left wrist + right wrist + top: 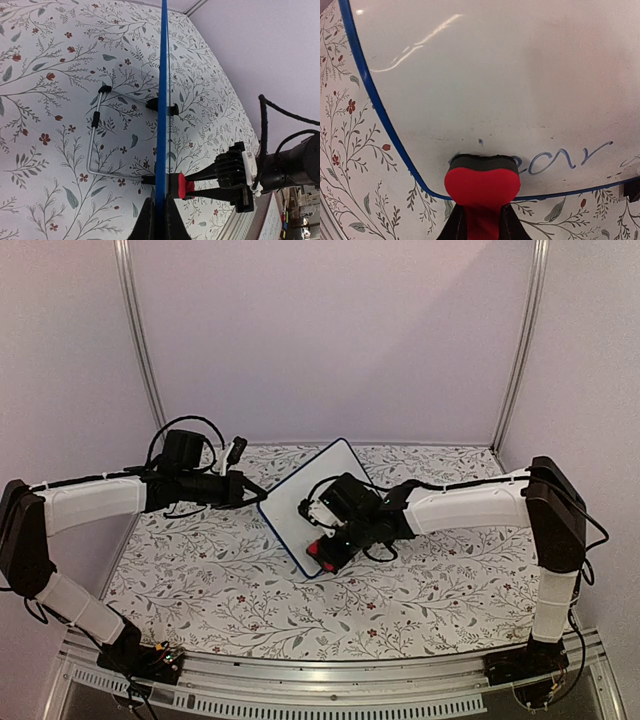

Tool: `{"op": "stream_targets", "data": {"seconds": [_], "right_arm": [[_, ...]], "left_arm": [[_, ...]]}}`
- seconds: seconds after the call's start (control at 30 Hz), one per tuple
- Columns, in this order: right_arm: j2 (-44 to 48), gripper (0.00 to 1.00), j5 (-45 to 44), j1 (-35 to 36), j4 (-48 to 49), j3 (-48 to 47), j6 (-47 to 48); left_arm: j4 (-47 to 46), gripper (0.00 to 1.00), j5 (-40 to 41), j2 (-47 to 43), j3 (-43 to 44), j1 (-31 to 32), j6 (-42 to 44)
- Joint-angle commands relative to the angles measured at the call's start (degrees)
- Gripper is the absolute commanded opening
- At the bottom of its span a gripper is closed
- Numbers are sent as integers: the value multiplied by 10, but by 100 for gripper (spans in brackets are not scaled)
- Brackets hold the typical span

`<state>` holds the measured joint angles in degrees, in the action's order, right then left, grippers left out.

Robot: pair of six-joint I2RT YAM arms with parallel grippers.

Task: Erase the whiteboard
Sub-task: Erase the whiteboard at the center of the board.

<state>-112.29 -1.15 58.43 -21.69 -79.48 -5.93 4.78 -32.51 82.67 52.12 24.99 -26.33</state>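
Note:
The whiteboard (318, 490) stands tilted mid-table, blue-framed. My left gripper (252, 490) is shut on its left edge; in the left wrist view the board (162, 100) shows edge-on between my fingers (146, 220). My right gripper (325, 555) is shut on the red eraser (326, 552) and presses its dark felt face against the board's lower corner. In the right wrist view the eraser (482, 184) sits on the white surface (495, 75), just left of blue handwriting (565, 157) along the bottom edge. The upper surface looks wiped.
The table has a floral-patterned cloth (230, 590). The board's wire stand (95, 135) and a black foot (151, 105) rest on the cloth behind it. Walls and metal posts (140, 340) enclose the back and sides.

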Motion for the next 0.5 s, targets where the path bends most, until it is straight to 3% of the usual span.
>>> {"op": "stream_targets", "data": {"seconds": [0.0, 0.23, 0.47], "right_arm": [[-10, 3, 15, -2, 8, 34, -2], [-3, 3, 25, -2, 8, 41, -8], [-21, 3, 21, -2, -8, -33, 1]], "left_arm": [[0, 0, 4, -3, 11, 1, -3], [-2, 0, 2, -5, 10, 0, -4], [-1, 0, 4, -6, 10, 0, -3]]}}
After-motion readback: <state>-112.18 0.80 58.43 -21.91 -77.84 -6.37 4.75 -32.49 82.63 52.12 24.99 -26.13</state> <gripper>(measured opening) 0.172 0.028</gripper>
